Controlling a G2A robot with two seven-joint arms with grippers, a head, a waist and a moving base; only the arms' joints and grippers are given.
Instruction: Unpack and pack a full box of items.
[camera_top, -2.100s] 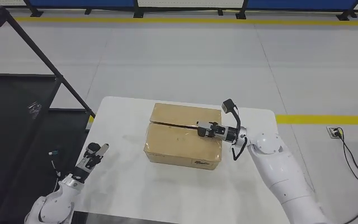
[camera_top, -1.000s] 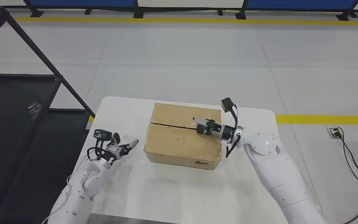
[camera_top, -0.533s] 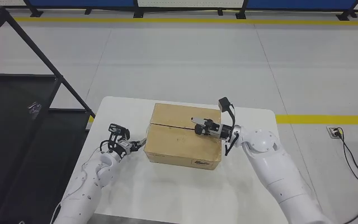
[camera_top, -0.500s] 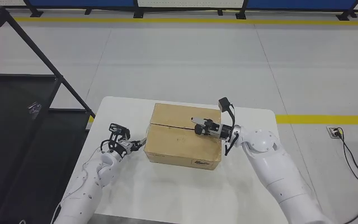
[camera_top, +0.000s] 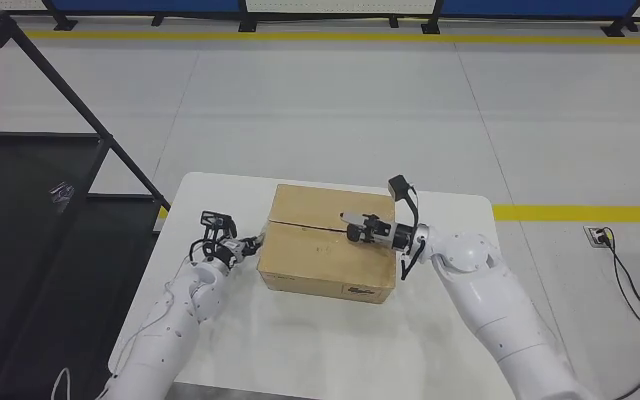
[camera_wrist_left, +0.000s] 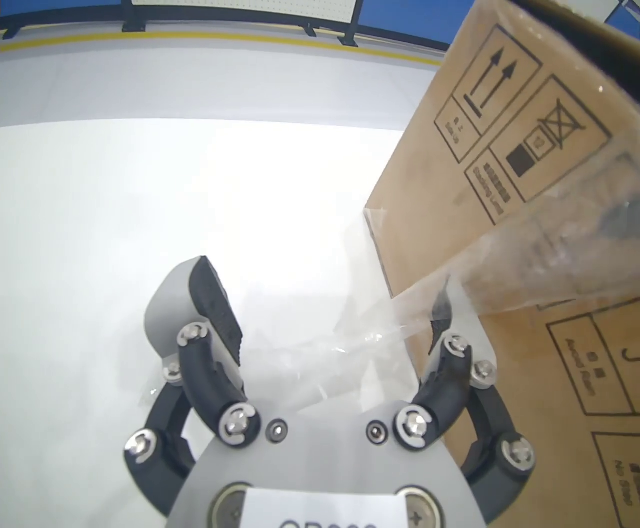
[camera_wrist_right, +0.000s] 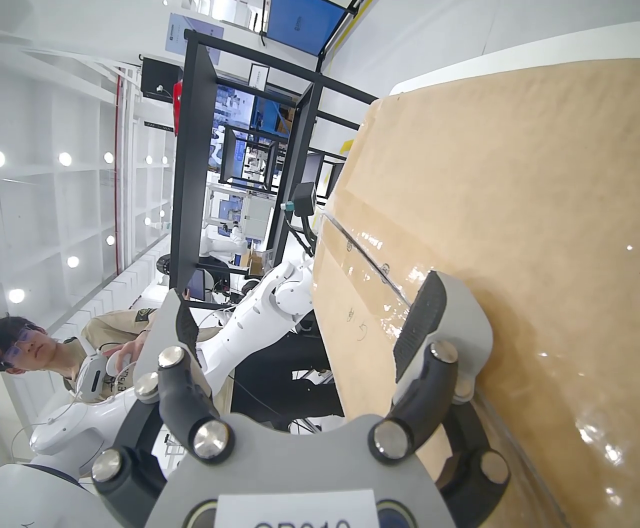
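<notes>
On the white bench (camera_top: 300, 340), a closed cardboard box (camera_top: 325, 245) sits centrally. The right tool (camera_top: 347, 217), spread wide, lies over its taped top seam. The left tool (camera_wrist_left: 325, 290), also wide, straddles loose clear tape (camera_wrist_left: 360, 340) at the box's left side.

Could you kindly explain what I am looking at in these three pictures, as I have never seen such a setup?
This is a two-armed robot working at a white table. The top view looks down from a camera above the arms. The other two pictures come from a camera on each wrist, so each shows its own gripper's two fingers up close. On the table stands one cardboard box with its flaps down and clear tape along the top seam. The left gripper is open beside the box's side, where a loose tape strip reaches between its fingers, unpinched. The right gripper is open over the box top, one finger by the seam. Neither holds anything.
</notes>
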